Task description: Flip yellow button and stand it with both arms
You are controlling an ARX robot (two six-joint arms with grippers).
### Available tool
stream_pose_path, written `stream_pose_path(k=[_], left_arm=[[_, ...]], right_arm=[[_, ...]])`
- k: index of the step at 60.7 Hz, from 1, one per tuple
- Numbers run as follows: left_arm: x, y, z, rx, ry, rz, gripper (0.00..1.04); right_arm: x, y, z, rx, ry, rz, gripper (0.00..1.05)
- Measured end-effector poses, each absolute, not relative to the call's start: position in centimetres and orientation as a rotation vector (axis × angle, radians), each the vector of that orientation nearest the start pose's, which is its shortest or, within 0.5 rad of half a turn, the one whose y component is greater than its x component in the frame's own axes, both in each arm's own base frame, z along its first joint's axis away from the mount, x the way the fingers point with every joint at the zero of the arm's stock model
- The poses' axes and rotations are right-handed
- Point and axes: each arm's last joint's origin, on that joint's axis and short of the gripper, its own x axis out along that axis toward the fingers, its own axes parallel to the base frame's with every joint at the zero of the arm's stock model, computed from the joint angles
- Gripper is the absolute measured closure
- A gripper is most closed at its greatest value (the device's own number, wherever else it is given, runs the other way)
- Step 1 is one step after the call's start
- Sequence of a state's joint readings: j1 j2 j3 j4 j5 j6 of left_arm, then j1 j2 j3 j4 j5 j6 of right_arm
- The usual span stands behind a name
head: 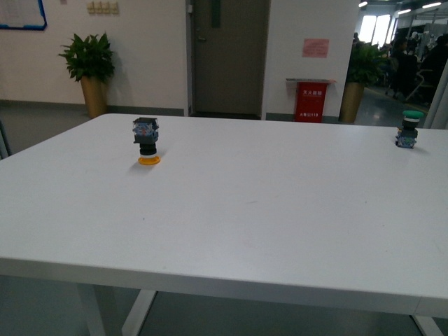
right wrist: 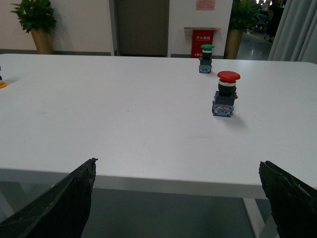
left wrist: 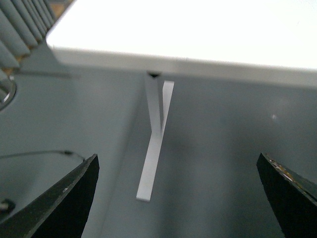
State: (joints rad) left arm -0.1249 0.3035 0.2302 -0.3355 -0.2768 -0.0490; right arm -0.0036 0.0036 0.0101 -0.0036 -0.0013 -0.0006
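Note:
The yellow button stands upside down on the white table at the far left, its yellow cap flat on the surface and its black base with blue-white parts on top. In the right wrist view only a sliver of its cap shows at the picture's edge. Neither arm appears in the front view. My left gripper is open, below the table's edge, over the grey floor. My right gripper is open too, just short of the table's front edge, with nothing between its fingers.
A green-capped switch stands upright at the far right of the table. A red-capped switch stands upright nearer the right gripper. A white table leg shows in the left wrist view. Potted plants and a door stand behind.

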Motion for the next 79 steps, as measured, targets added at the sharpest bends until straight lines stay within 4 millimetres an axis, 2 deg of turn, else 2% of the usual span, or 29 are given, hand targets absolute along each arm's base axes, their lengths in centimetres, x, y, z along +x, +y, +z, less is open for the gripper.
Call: stream_pose_path(k=[5,11,19,23,34,39,46,55,62,79], left_arm=[[11.7,-0.5,21.1,0.025,0.309,0.151,0.06],[14.5,-0.5,24.5,0.036,0.203,0.147,0.06],[20.0,-0.8,27.8,0.066,0.14,0.113,0.06],[23.7,-1.1,29.0,0.077,0.165,0.08,0.06],[32.2,-2.4,30.0,0.107,0.256,0.037,0.06],[37.0,-3.2,29.9,0.116,0.323,0.017,0.06],[42.2,-4.2,29.4,0.103,0.394,-0.026,0.06],[45.8,-5.2,29.2,0.062,0.451,-0.066,0.06],[47.7,-6.0,29.3,0.064,0.461,-0.075,0.06],[50.0,-7.3,28.9,0.046,0.48,-0.09,0.06]], right_arm=[[9.7,0.0,16.6,0.0,-0.003,-0.003,0.07],[9.7,0.0,16.6,0.0,-0.003,-0.002,0.07],[9.7,0.0,16.6,-0.001,-0.003,-0.002,0.07],[9.7,0.0,16.6,0.0,-0.003,-0.002,0.07],[9.7,0.0,16.6,0.0,-0.003,-0.002,0.07],[9.7,0.0,16.6,0.0,-0.003,-0.002,0.07],[9.7,0.0,16.6,0.0,-0.003,-0.002,0.07],[9.7,0.0,16.6,0.0,-0.003,-0.002,0.07],[9.7,0.0,16.6,-0.001,-0.003,-0.002,0.07],[9.7,0.0,16.6,0.0,-0.003,-0.002,0.07]])
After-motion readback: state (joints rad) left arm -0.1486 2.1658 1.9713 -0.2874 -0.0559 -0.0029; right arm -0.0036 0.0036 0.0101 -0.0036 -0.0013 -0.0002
